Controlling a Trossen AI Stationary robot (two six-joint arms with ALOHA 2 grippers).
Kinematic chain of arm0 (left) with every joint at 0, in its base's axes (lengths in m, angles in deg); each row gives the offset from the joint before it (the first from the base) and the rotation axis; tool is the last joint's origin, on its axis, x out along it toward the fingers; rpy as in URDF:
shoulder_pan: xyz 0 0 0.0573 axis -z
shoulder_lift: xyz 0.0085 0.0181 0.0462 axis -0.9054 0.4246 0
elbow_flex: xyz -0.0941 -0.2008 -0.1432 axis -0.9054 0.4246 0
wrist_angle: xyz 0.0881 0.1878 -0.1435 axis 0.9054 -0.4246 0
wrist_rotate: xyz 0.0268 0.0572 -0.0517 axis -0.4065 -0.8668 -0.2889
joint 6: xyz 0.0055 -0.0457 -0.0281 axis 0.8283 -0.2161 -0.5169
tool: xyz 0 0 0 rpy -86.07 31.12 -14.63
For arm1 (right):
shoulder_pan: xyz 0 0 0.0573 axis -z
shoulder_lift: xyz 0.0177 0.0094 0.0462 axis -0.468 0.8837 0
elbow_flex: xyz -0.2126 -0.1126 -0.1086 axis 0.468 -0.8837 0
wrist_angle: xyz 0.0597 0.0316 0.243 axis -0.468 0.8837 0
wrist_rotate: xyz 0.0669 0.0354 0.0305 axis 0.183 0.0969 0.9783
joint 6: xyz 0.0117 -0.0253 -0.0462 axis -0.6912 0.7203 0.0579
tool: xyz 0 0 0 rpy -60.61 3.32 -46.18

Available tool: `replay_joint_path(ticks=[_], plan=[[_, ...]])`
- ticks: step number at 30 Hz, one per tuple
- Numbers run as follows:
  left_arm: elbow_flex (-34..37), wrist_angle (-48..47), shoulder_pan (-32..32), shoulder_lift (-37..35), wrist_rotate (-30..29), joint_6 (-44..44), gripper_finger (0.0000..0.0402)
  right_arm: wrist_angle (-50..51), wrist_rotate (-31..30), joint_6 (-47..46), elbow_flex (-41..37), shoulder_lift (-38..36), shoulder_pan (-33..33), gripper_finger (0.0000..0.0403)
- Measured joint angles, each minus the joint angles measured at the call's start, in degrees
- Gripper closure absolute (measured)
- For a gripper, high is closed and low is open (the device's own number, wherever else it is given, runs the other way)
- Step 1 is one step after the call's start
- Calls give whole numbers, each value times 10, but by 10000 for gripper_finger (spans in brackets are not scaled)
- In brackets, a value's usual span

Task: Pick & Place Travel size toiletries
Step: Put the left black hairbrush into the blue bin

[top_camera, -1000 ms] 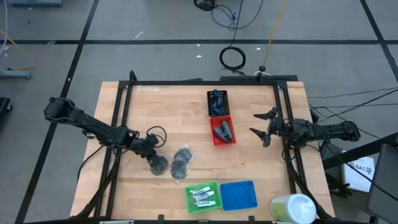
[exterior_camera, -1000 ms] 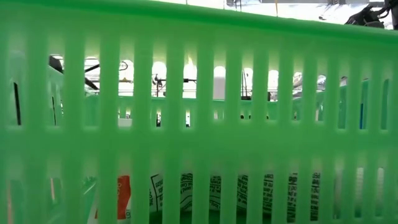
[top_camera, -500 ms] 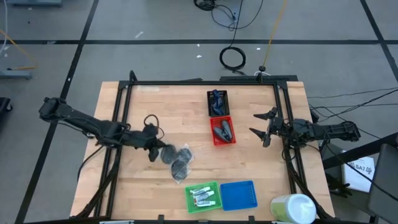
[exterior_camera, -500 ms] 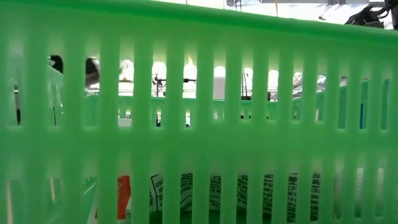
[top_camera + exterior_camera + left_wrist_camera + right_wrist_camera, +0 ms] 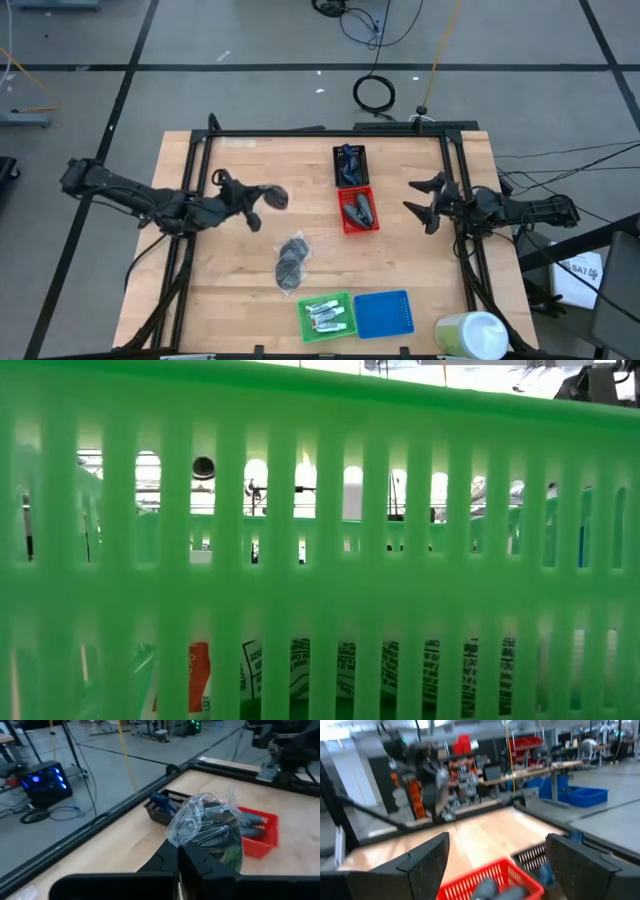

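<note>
Holding one wrapped round pad [image 5: 275, 197] clenched at frame centre-left — left gripper [image 5: 262, 204], raised off the table [image 5: 250, 150]; second pad [image 5: 291, 263] lies lower centre; right gripper [image 5: 421, 203] — fingers spread, empty, right of the red basket [image 5: 358, 211] with dark mini bottles [image 5: 357, 210]; white tubes [image 5: 326, 316] in the green basket [image 5: 344, 299]

Two dark robot arms, seen from overhead.

Both the left arm [image 5: 150, 200] and the right arm [image 5: 520, 210] are black or very dark grey, each a chain of slim tubular links with rounded, bulkier joint housings. A thin black cable loops near the left arm's wrist. Each arm ends in two wedge-shaped matte black fingers [image 5: 425, 865] with a slightly grainy surface. Any screws or markings appear too small to make out.
</note>
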Motion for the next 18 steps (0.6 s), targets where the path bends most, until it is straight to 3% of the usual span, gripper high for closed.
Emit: replay_joint_path(ticks=[10,14,18], plan=[[0,68,-51,72,10,16,401,-35,0,-44,0,2,0,85],[0,166,-68,124,64,69,401,-40,-3,-52,0,26,0,85],[0,307,-90,185,120,170,401,-96,-4,32,0,86,0,85]])
